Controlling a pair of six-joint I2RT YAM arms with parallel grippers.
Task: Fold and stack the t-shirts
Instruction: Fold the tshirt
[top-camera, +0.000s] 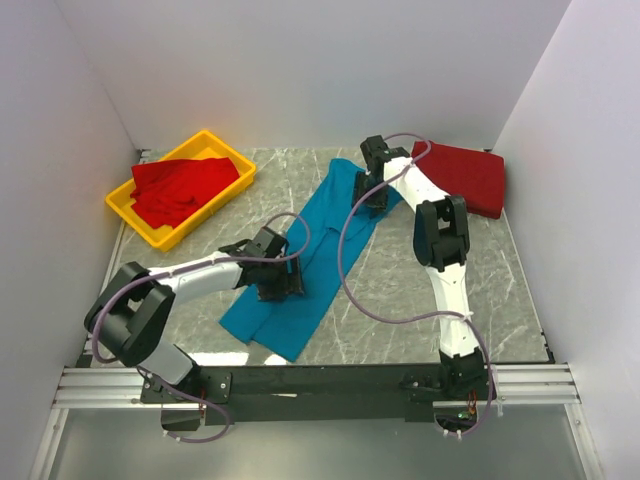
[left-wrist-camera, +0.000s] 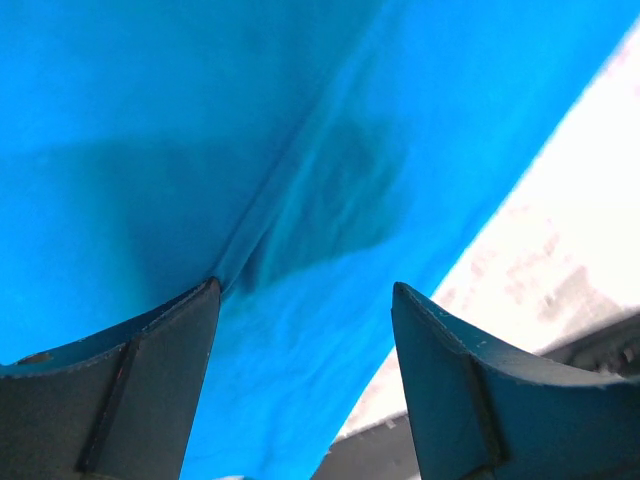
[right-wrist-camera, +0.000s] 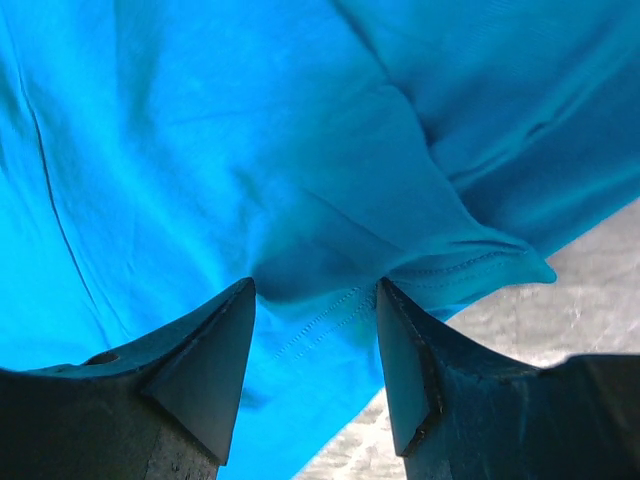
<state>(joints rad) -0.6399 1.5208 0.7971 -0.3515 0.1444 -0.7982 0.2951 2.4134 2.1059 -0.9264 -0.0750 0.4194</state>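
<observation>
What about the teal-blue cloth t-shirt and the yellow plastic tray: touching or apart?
Apart. The top view shows bare marble table between the teal-blue cloth t-shirt and the yellow plastic tray.

Long teal-blue cloth t-shirt (top-camera: 290, 325) mid-table is soft matt knit w/ fine creases and a stitched hem; crumpled red cloth t-shirt (top-camera: 180, 190) and folded red cloth t-shirt (top-camera: 465, 175) at far right corner look same matt fabric. At far left corner the yellow rectangular plastic tray (top-camera: 230, 152) is smooth, slightly glossy; table (top-camera: 400, 290) top is grey marble-look, white-veined, smooth, low sheen. On left gripper (left-wrist-camera: 305, 288) and right gripper (right-wrist-camera: 315, 283) the fingers (left-wrist-camera: 150, 390) are dark matt plastic w/ scuffed edges; ribbed silver rail (top-camera: 90, 388) at near edge looks alu.
</observation>
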